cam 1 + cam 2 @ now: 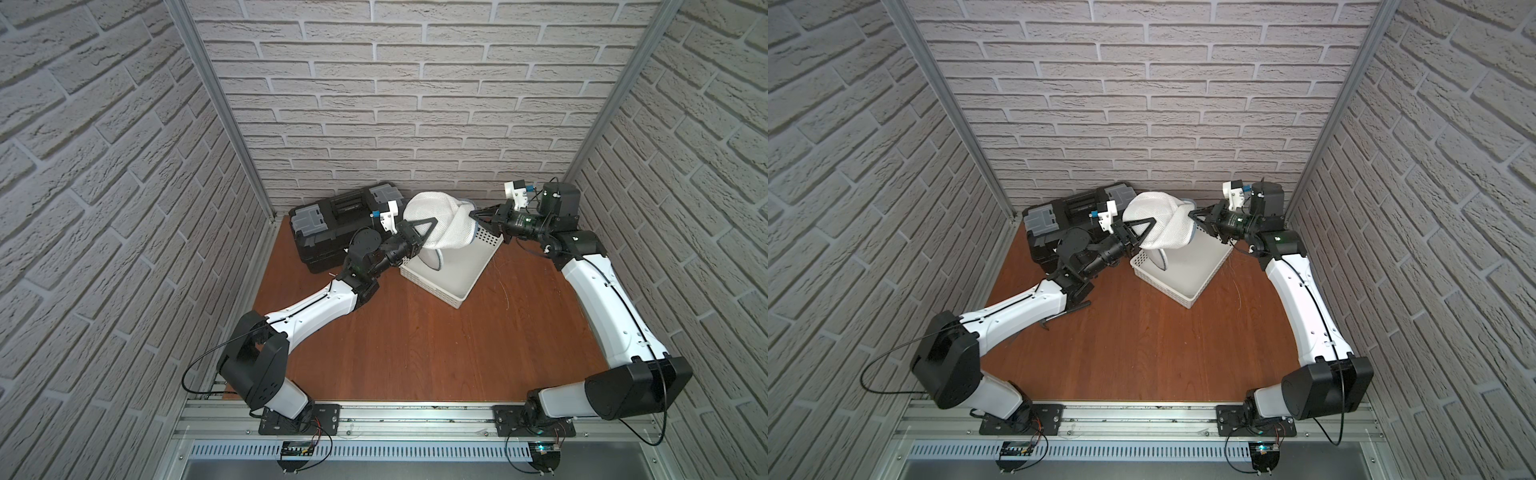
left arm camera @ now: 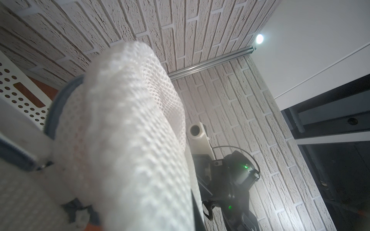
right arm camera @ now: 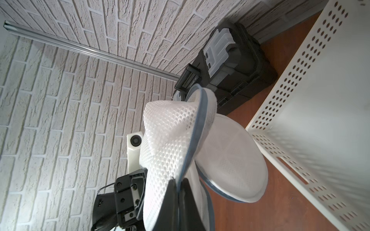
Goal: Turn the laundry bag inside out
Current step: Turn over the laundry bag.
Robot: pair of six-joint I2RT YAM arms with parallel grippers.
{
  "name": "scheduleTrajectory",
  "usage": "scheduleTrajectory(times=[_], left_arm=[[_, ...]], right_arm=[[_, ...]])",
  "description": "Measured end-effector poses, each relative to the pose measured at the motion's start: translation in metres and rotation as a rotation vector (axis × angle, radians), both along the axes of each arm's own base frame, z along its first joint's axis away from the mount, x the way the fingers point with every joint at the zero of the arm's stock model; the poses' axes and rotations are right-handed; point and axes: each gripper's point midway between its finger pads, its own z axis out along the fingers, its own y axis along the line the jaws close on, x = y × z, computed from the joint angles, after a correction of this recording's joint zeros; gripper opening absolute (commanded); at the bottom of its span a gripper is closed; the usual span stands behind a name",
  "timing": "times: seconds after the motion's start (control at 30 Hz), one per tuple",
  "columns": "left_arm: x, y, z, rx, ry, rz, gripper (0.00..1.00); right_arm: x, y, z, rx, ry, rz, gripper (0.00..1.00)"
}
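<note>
In both top views the small round white mesh laundry bag with grey piping [image 1: 440, 220] [image 1: 1163, 224] hangs off the table, stretched between the two sets of fingers. The left gripper [image 1: 428, 233] [image 1: 1148, 229] is clenched on the mesh at the bag's near edge, and one black triangular finger lies across the fabric. The right gripper [image 1: 473, 216] [image 1: 1192, 215] is pinched tight on the opposite edge. Below both sets of fingertips sits the white perforated plastic basket [image 1: 432, 291] [image 1: 1167, 286], and a smooth lower panel of the bag droops in the air above it. Behind the left fingers stands the black plastic toolbox with grey latches [image 1: 332, 224] [image 1: 1059, 220], on the reddish-brown wooden table [image 1: 415, 340] [image 1: 1142, 340]. In the left wrist view the bag's mesh [image 2: 130, 130] fills the space right at the fingers, which are hidden and blurred. The basket's holed wall [image 2: 18, 90] lies just past the fabric. In the right wrist view the two dark fingers [image 3: 172, 200] meet with the grey-trimmed edge of the bag [image 3: 170, 140] caught between them. The bag's round smooth panel spreads just beyond the tips, the basket [image 3: 300, 100] lies beside them, and the toolbox [image 3: 230, 70] is farther off.
</note>
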Motion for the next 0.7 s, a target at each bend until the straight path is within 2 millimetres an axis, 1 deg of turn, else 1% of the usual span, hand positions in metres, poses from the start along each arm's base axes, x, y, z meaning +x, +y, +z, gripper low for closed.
scheduleTrajectory(times=[0.07, 0.13, 0.2, 0.27, 0.33, 0.4, 0.43, 0.47, 0.53, 0.6, 0.63, 0.67, 0.7], left_arm=[[-0.001, 0.0, 0.0, 0.0, -0.001, -0.004, 0.0], [-0.002, -0.001, 0.0, 0.002, -0.003, -0.013, 0.0], [-0.003, -0.002, 0.003, 0.002, -0.011, -0.022, 0.0], [-0.005, -0.003, 0.009, -0.002, -0.026, -0.031, 0.0], [-0.006, -0.006, 0.013, -0.001, -0.034, -0.042, 0.0], [-0.006, -0.009, 0.012, 0.004, -0.032, -0.053, 0.0], [-0.006, -0.01, 0.013, 0.003, -0.035, -0.06, 0.0], [-0.006, -0.011, 0.016, 0.0, -0.038, -0.066, 0.0], [-0.007, -0.014, 0.022, -0.009, -0.048, -0.082, 0.0], [-0.008, -0.015, 0.03, -0.031, -0.061, -0.093, 0.0], [-0.008, -0.016, 0.032, -0.041, -0.066, -0.098, 0.0], [-0.008, -0.016, 0.034, -0.05, -0.07, -0.102, 0.0], [-0.008, -0.017, 0.036, -0.057, -0.071, -0.106, 0.0]], right_arm=[[0.002, -0.003, -0.003, -0.008, 0.004, -0.015, 0.03], [0.005, -0.009, -0.015, -0.029, 0.018, -0.04, 0.03], [0.008, -0.019, -0.039, -0.051, 0.064, -0.074, 0.03], [0.01, -0.025, -0.072, -0.054, 0.137, -0.087, 0.03], [0.012, -0.018, -0.104, -0.033, 0.212, -0.059, 0.03], [0.009, -0.002, -0.125, -0.034, 0.262, -0.015, 0.03], [0.009, 0.007, -0.13, -0.041, 0.272, 0.008, 0.03], [0.008, 0.016, -0.133, -0.047, 0.272, 0.03, 0.03], [0.007, 0.032, -0.132, -0.05, 0.259, 0.071, 0.03], [0.009, 0.038, -0.126, -0.046, 0.23, 0.087, 0.03], [0.011, 0.038, -0.122, -0.045, 0.215, 0.085, 0.04], [0.014, 0.036, -0.118, -0.044, 0.201, 0.08, 0.07], [0.016, 0.034, -0.115, -0.043, 0.191, 0.072, 0.16]])
